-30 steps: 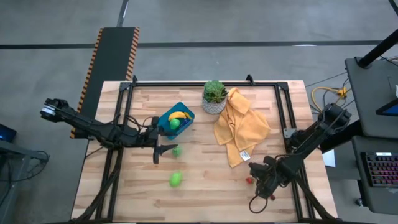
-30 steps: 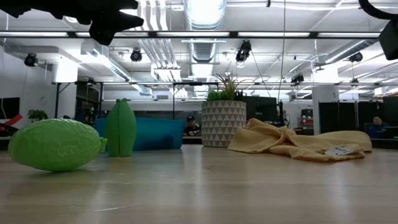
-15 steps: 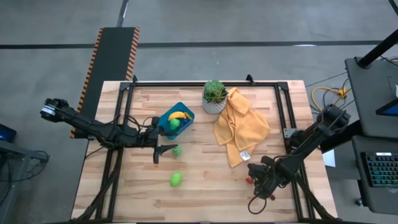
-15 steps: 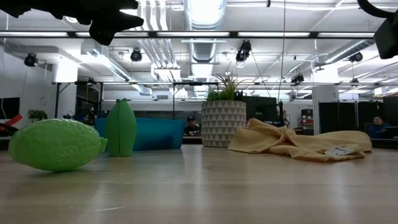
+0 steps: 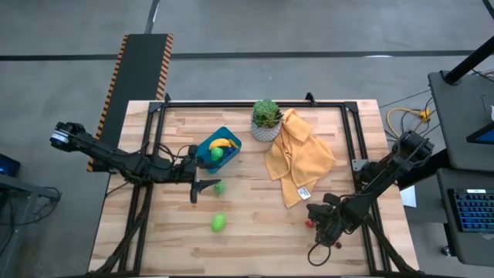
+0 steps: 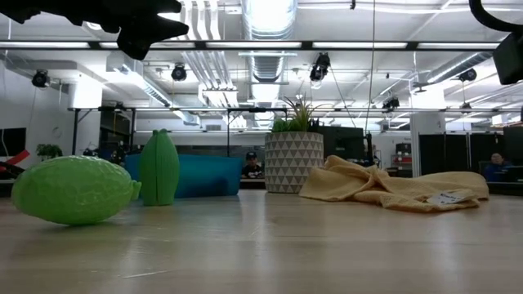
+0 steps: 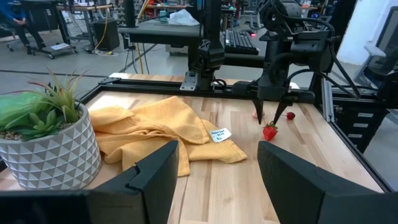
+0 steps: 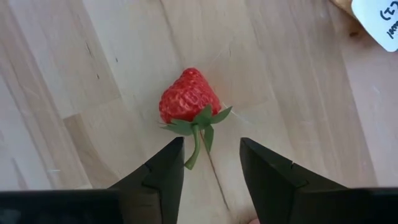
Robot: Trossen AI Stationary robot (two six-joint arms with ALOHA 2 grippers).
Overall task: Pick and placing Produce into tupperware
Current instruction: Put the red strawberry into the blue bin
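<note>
We see the right hand (image 8: 210, 180) low over the front right part of the table (image 5: 255, 239), its two dark fingers (image 8: 163, 171) spread apart with bare wood between them. Just ahead of the fingertips lies a red strawberry (image 8: 186, 99), its green stalk pointing back into the gap; the fingers do not touch it. In the high view the same strawberry (image 5: 309, 224) shows as a small red dot beside the right hand (image 5: 323, 225), near the lower edge of the yellow cloth (image 5: 297, 158).

The left hand (image 7: 214, 177) hangs above the table beside the blue tupperware (image 5: 218, 150), fingers parted and holding nothing. From its wrist we look across the cloth (image 7: 155, 127) and the potted plant (image 7: 46, 134) to the strawberry (image 7: 270, 131), with a second tiny red piece (image 7: 290, 115) just beyond it.

The tupperware sits left of the plant (image 5: 266, 120) and already holds a yellow banana (image 5: 222, 143) and a green piece (image 5: 218, 154). Two more green pieces lie loose on the wood: a small one (image 5: 220, 187) just in front of the tupperware and a larger lime-like one (image 5: 218, 223) nearer the front edge. In the low view that lime (image 6: 73, 189) lies on its side, and the smaller green piece (image 6: 158, 167) stands upright before the tupperware (image 6: 204, 175)
</note>
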